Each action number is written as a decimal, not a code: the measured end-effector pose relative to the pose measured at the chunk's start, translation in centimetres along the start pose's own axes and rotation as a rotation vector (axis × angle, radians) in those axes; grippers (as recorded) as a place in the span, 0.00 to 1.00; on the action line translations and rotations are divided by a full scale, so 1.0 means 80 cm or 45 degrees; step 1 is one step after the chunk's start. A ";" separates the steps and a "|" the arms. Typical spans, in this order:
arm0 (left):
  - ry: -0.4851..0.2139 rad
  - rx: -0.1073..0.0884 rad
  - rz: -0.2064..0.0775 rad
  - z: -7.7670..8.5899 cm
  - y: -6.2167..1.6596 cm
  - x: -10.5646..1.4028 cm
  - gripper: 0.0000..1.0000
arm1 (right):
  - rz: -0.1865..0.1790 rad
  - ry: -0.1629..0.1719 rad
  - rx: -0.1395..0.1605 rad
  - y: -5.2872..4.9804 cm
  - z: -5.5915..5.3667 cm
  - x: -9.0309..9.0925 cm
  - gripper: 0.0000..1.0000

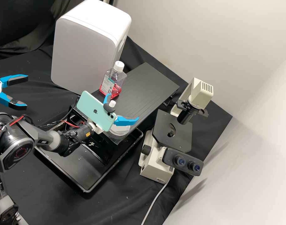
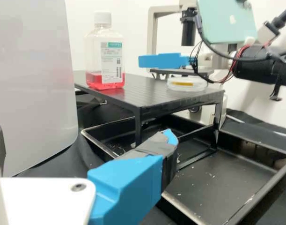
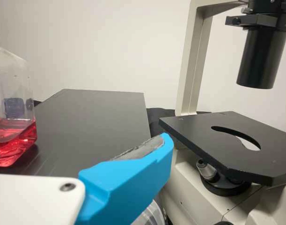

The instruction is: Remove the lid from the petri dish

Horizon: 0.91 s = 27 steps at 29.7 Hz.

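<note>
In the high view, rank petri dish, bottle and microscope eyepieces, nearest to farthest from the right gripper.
1. Petri dish, just under the right gripper.
2. Bottle, farther back on the platform.
3. Microscope eyepieces, off beside the tray.

You have a raised black platform on your worktop, with a white-capped bottle of red liquid at its 9 o'clock edge. From the platform, a white housing stands at 10 o'clock, a microscope at 4 o'clock, a black tray at 7 o'clock

Dish and bottle on shelf over tray, microscope right, box behind.
</note>
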 end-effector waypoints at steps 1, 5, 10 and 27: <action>-0.003 -0.003 0.001 0.001 0.0001 0.000 1.00 | 0.000 0.000 0.000 0.000 0.000 0.000 1.00; -0.029 -0.005 -0.004 0.006 -0.0009 -0.001 1.00 | 0.000 0.000 0.000 0.000 0.000 0.000 1.00; -0.026 -0.003 -0.017 0.006 -0.0034 -0.001 1.00 | 0.000 0.000 0.000 0.000 0.000 0.000 1.00; 0.109 0.045 -0.101 -0.013 -0.0198 0.030 1.00 | 0.000 0.000 0.000 0.000 0.000 0.000 1.00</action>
